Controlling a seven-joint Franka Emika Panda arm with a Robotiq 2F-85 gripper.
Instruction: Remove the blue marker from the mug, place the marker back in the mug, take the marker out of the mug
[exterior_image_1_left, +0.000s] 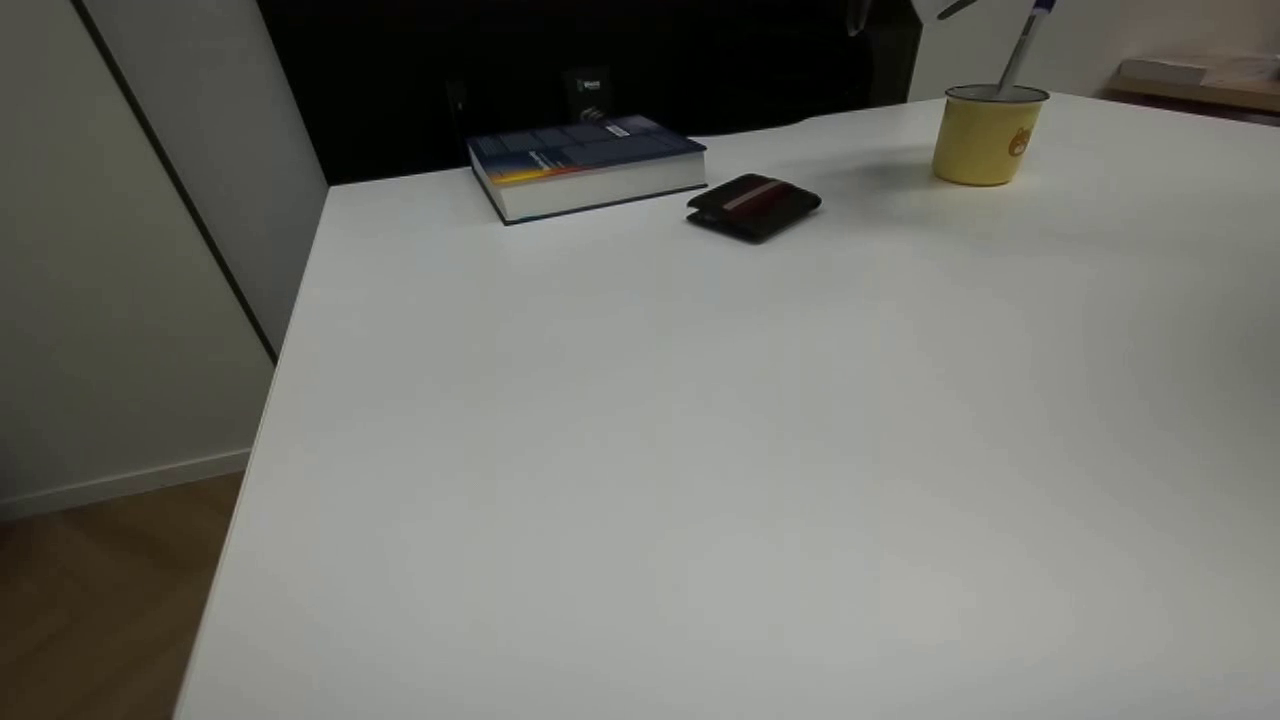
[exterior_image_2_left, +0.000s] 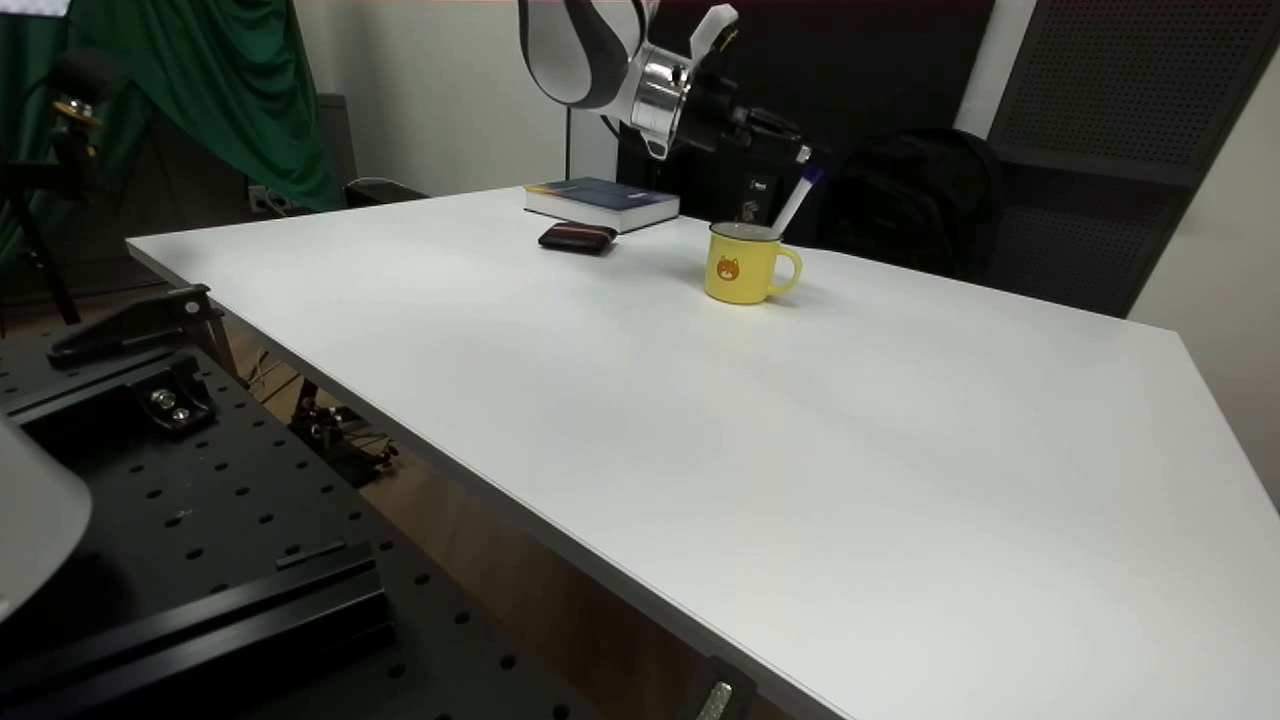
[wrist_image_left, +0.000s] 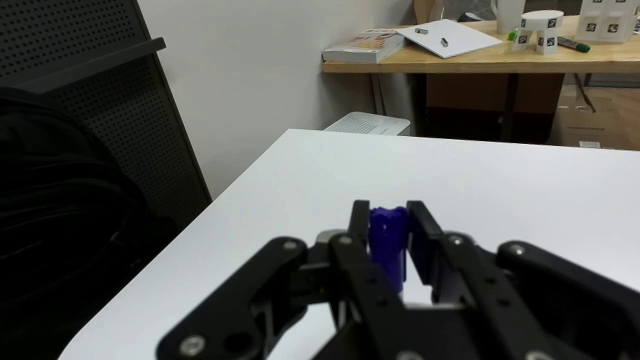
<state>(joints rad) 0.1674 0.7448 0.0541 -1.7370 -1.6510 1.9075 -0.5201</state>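
– Biggest first: your white worktop (exterior_image_1_left: 640, 450) takes up much of both exterior views.

– Then your arm (exterior_image_2_left: 560, 60). In an exterior view it reaches in from the top edge, and beyond its silver wrist (exterior_image_2_left: 660, 95) it points toward the right of that picture, slanting a little downward.

– After that you have the thick book (exterior_image_1_left: 590, 160), lying flat near the worktop's edge.

– And your yellow mug (exterior_image_2_left: 752, 277), upright, well apart from the book. The dark wallet (exterior_image_1_left: 755, 208), with its red and pale stripe, lies just beside the book.

– Where do you have the blue marker (wrist_image_left: 387, 235)?

– Tilted, its pale lower part inside the mug. Up top, your fingers (wrist_image_left: 358, 220) clench its dark blue cap from both sides, as the wrist view shows you.

– And what can you read?

– The mug gives you a printed picture, an orange animal face (exterior_image_2_left: 727, 268). On the book's cover you get a small white label (exterior_image_1_left: 617, 130) and some pale lettering (exterior_image_1_left: 545, 160), both too small to make out.
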